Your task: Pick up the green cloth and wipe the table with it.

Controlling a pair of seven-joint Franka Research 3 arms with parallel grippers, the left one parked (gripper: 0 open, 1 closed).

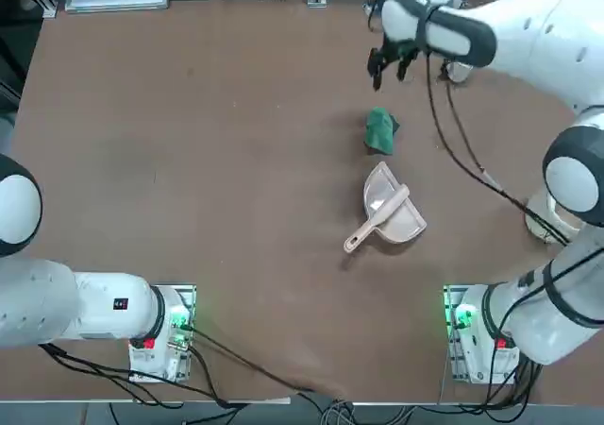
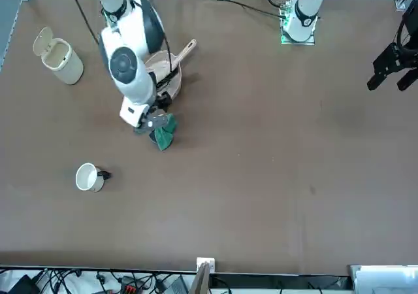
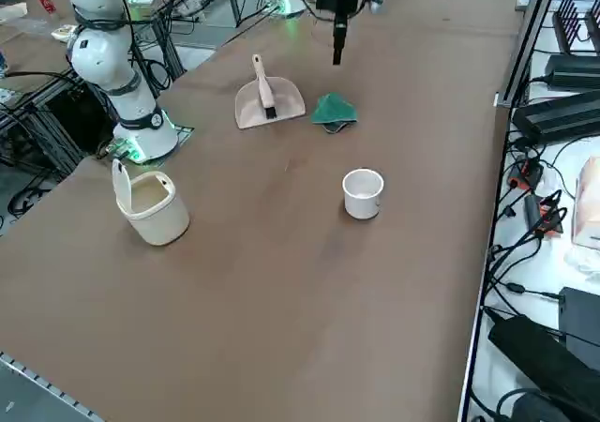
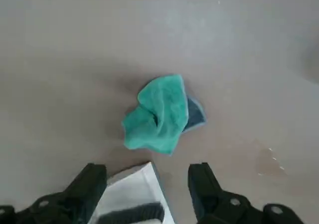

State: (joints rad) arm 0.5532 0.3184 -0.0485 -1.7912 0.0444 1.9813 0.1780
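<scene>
The green cloth lies crumpled on the brown table, just beyond the dustpan. It also shows in the front view, the side view and the wrist view. My right gripper hangs in the air above the cloth, a little to its far side, clear of it. In the side view the gripper points straight down over the cloth. In the wrist view the gripper is open, its two black fingers wide apart with nothing between them.
A beige dustpan with a brush lies close to the cloth on the robot's side. A white cup and a beige lidded bin stand toward the robot's right edge of the table.
</scene>
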